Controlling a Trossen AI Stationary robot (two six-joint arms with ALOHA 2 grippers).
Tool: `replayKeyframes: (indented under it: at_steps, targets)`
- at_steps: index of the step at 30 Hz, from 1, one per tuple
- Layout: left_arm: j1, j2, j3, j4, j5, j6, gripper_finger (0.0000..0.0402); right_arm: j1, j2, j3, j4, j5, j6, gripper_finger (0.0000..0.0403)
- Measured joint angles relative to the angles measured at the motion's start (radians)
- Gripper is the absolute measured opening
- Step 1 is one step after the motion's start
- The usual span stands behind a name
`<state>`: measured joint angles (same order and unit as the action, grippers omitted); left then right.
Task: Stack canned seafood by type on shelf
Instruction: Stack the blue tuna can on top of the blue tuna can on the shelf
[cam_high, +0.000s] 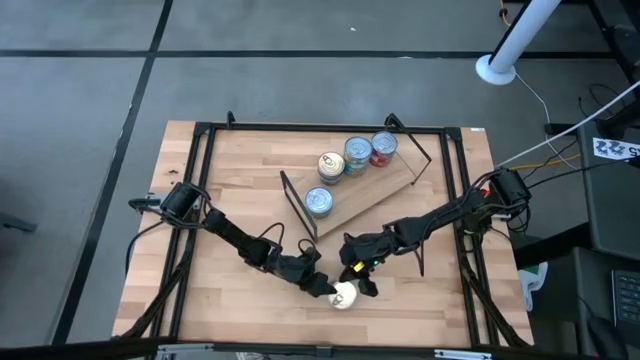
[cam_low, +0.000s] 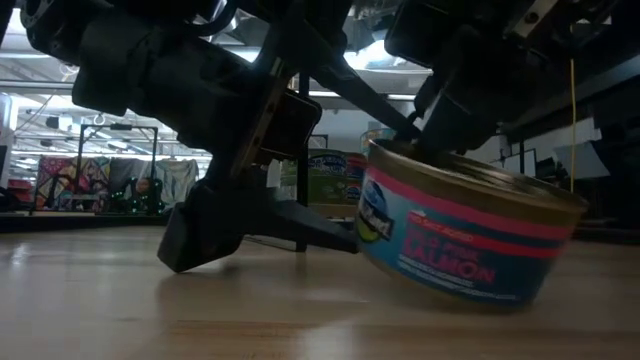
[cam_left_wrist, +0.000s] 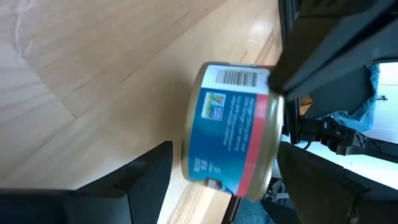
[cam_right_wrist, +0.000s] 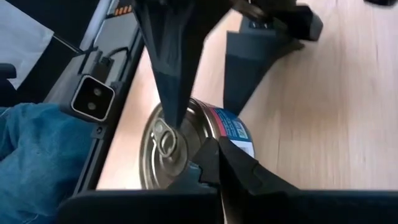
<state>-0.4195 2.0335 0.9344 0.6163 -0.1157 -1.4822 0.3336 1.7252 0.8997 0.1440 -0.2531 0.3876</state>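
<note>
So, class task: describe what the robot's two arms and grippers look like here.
Both arms are dark, jointed and slim, with black cables trailing from their bases. The left gripper has flat, black, wedge-shaped fingers. The right gripper ends in tapered black fingers and shows a small green light.

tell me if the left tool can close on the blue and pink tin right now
Probably yes: the left tool is open with the tilted tin between its fingers, though the shut right tool presses on its lid.
</note>
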Motion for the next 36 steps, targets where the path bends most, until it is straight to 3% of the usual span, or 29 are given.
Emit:
replayKeyframes:
  at_steps: [22, 31, 36]
  targets:
    - [0.001, 0.000, 0.000, 0.003, -0.031, 0.106, 0.0278, 0.000, -0.001, 0.001, 0.042, 0.070, -0.056, 0.0000]
    - [0.001, 0.001, -0.001, 0.003, -0.027, 0.139, 0.0188, 0.001, -0.002, 0.002, 0.044, 0.067, -0.056, 0.0001]
    - [0.001, 0.001, -0.002, 0.007, -0.024, 0.138, 0.0186, 0.001, -0.002, 0.002, 0.044, 0.068, -0.055, 0.0021]
